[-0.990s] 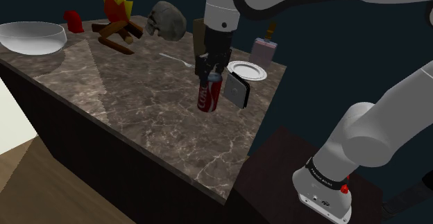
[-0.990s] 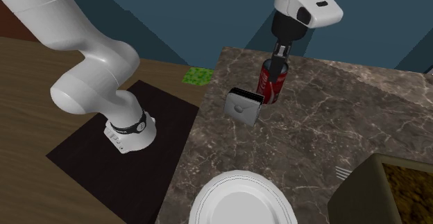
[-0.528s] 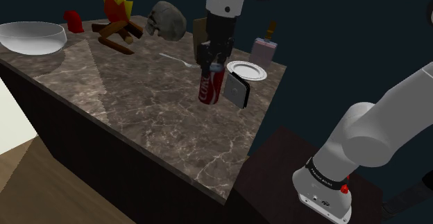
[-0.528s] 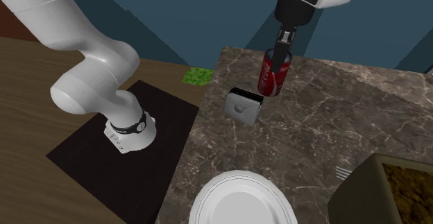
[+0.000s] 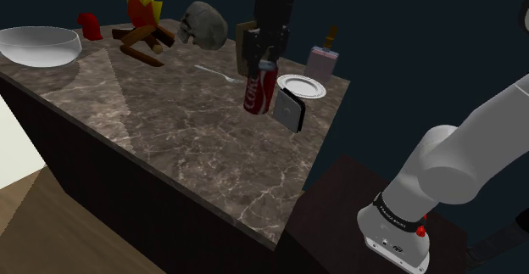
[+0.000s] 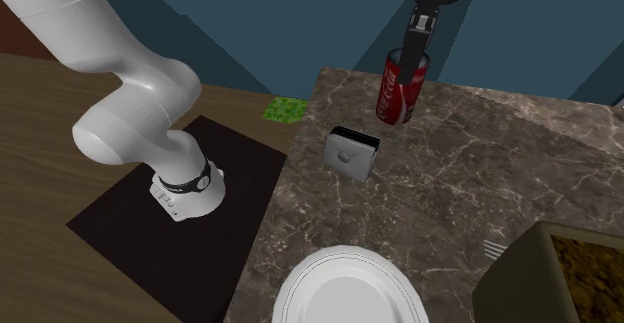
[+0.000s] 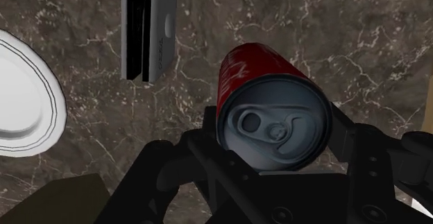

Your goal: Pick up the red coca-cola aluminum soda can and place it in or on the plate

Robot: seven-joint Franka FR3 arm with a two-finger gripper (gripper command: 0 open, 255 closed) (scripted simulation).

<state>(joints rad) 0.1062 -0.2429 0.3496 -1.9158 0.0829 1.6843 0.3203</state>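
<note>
Can (image 5: 258, 92): you have it between the fingers (image 7: 345, 136), off the surface (image 5: 169, 137), just beside the small box (image 5: 288, 109).
Small box: it stands on the surface, between your can and the plate (image 5: 303, 86).
Plate: on the surface, near its edge.
Skull (image 5: 202, 25), campfire model (image 5: 144, 22), bowl (image 5: 38, 45): you find them well apart, toward the shoulder view's left.

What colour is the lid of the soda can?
Grey, on a red can; the wrist view shows it best.
</note>
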